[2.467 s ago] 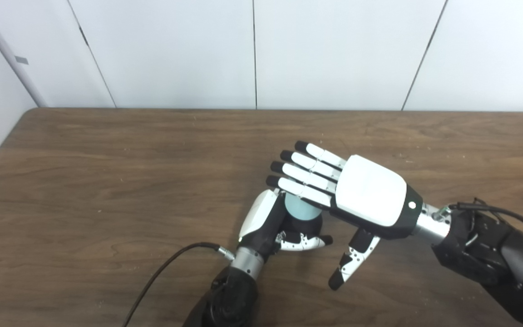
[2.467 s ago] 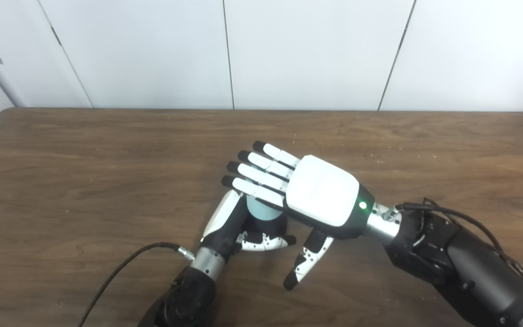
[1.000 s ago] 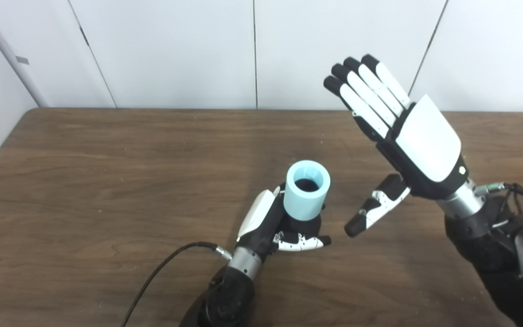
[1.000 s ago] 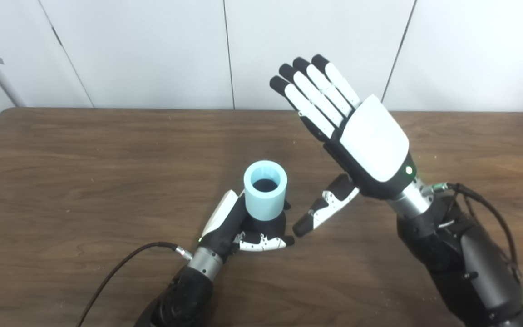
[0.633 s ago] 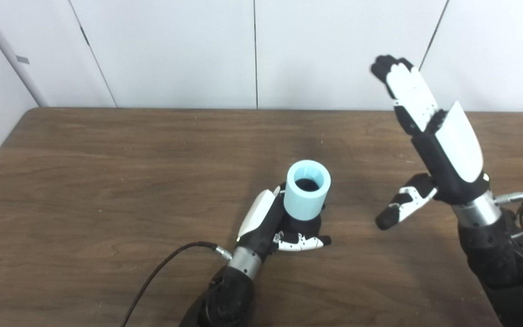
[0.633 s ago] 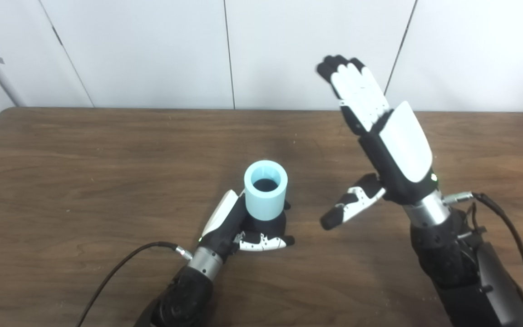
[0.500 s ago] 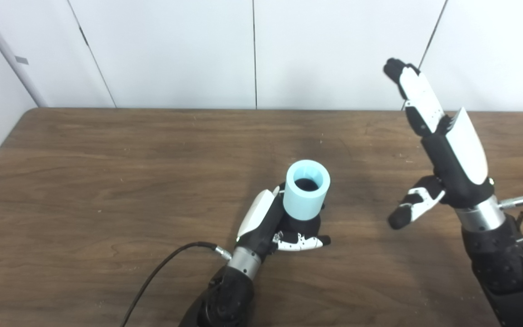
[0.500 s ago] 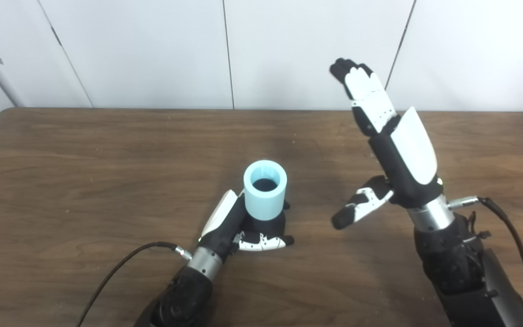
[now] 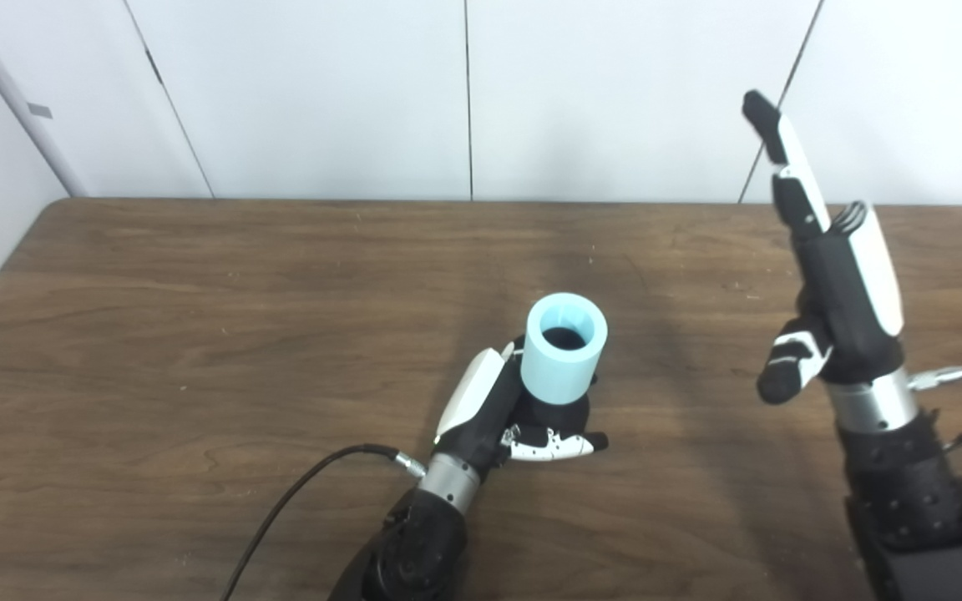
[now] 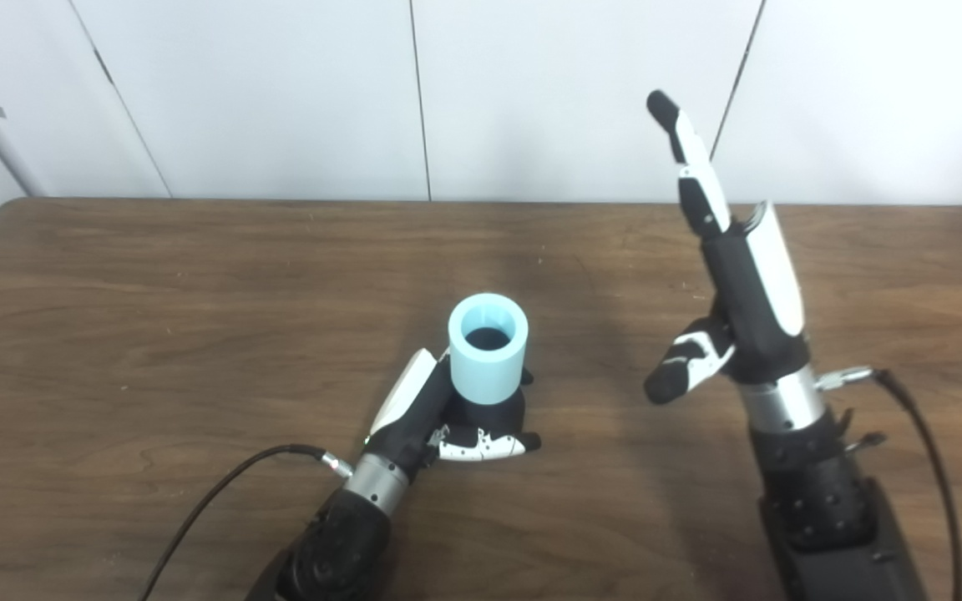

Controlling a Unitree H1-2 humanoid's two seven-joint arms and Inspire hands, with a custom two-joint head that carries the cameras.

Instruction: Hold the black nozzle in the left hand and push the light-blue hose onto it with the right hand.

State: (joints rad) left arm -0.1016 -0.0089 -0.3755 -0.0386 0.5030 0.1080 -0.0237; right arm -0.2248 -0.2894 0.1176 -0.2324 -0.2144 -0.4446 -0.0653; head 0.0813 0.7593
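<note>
A short light-blue hose (image 9: 563, 349) stands upright with its open end up, seated on the black nozzle (image 9: 558, 411), of which only the base shows below it. My left hand (image 9: 504, 413) is shut on that black nozzle, near the table's middle. My right hand (image 9: 832, 275) is raised off to the right, edge-on to the camera, fingers straight and pointing up, thumb out to the left. It is open, holds nothing and is well apart from the hose.
The brown wooden table (image 9: 197, 300) runs back to a white panelled wall (image 9: 322, 92). A black cable (image 9: 297, 492) trails from my left wrist toward the front edge. Another cable (image 10: 924, 451) hangs by my right wrist.
My right hand lifted off the top of the hose, rose, swung away to the right and turned edge-on. The left hand, nozzle and hose stayed put.
</note>
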